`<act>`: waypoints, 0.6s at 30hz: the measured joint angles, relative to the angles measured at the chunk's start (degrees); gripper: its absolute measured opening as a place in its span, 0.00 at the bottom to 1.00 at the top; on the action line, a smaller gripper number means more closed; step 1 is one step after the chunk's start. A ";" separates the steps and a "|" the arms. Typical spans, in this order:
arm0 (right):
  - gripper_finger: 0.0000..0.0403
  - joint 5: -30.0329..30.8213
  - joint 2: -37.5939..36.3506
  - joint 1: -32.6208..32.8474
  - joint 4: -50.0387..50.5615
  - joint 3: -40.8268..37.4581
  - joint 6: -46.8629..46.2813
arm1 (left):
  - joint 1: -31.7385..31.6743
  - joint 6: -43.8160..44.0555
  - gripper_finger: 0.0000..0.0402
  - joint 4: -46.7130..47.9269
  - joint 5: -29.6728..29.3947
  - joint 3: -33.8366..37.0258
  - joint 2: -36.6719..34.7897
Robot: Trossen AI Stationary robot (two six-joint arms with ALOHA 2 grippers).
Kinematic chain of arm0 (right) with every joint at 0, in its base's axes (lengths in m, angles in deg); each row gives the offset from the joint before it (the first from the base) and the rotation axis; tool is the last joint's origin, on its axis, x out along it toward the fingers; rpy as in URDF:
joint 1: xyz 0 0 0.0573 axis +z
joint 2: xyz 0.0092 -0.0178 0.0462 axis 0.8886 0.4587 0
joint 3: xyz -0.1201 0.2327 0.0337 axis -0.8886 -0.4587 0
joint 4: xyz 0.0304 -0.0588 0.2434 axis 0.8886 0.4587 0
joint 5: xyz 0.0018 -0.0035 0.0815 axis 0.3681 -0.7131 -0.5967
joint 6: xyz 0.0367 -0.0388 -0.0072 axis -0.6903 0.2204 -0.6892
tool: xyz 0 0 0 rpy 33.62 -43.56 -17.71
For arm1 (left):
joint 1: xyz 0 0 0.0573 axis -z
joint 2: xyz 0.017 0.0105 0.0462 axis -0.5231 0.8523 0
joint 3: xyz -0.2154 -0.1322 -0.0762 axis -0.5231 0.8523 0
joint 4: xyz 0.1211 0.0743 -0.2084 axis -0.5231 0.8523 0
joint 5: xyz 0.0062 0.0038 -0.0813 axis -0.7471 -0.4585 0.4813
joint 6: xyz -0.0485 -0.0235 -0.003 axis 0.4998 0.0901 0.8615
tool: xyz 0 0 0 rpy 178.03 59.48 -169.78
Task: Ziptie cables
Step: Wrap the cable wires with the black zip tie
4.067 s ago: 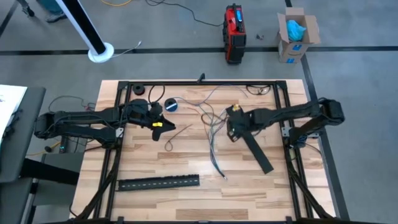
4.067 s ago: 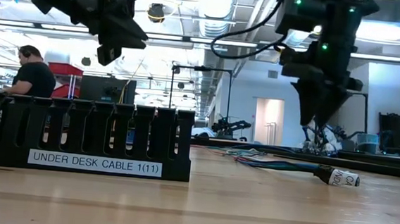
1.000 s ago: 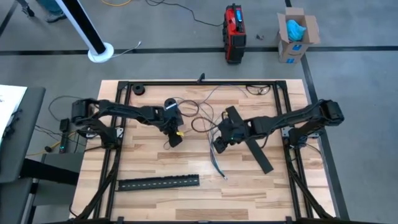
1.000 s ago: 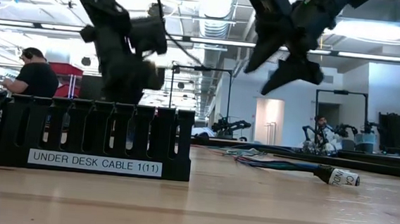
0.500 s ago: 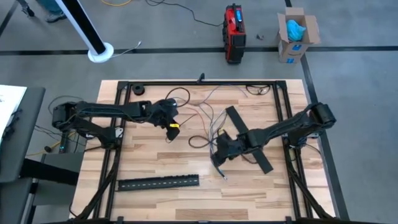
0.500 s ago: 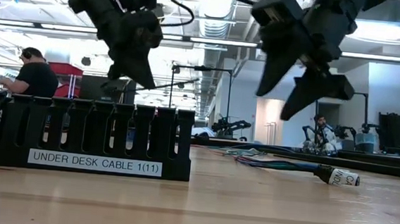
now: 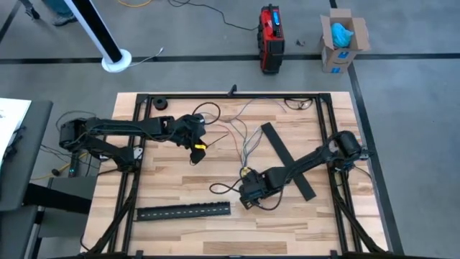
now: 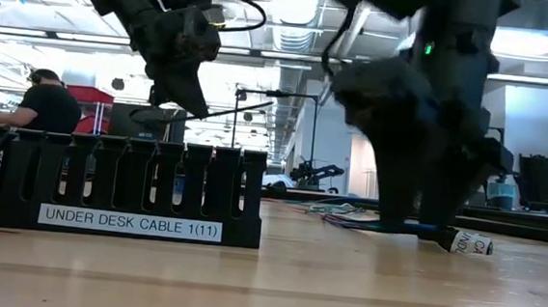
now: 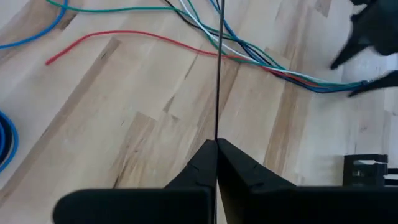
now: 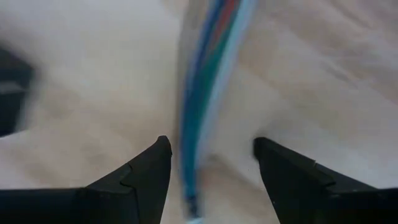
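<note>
The right gripper is low over the table, a little toward the near edge from the middle, and its fingers are spread wide. Between them runs the bundle of cables — blue, teal and red strands lying close together, with the long axis pointing straight ahead from the wrist and the end of the bundle just at the finger roots. So the bundle lies along the gap, not across it; nothing is pinched yet, as far as the right wrist view shows. From there the wires go up toward the far edge in loose loops.

The left gripper hovers higher, left of the table's middle, with its fingers pressed together on one thin dark strand that stretches straight forward. I cannot say if this is a zip tie or a wire.

The right arm is clearly the nearer one to the bundle's end. In my judgement its closing should catch the strands, since they already sit between the fingers — only the loose ends may slip out sideways. The slotted strip lies apart, near the near edge.
</note>
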 joint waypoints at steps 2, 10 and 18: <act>0.56 -1.73 2.13 -0.07 1.73 1.13 1.16 | 0.00 -0.36 0.00 0.08 0.89 0.00 -0.01; 0.11 -5.25 6.96 -0.31 5.69 7.59 9.11 | 0.00 -1.93 0.00 -0.10 1.67 0.00 -0.02; 0.01 1.77 7.17 -3.71 1.44 14.55 8.98 | -0.04 -3.04 0.00 -2.88 1.10 0.00 -1.10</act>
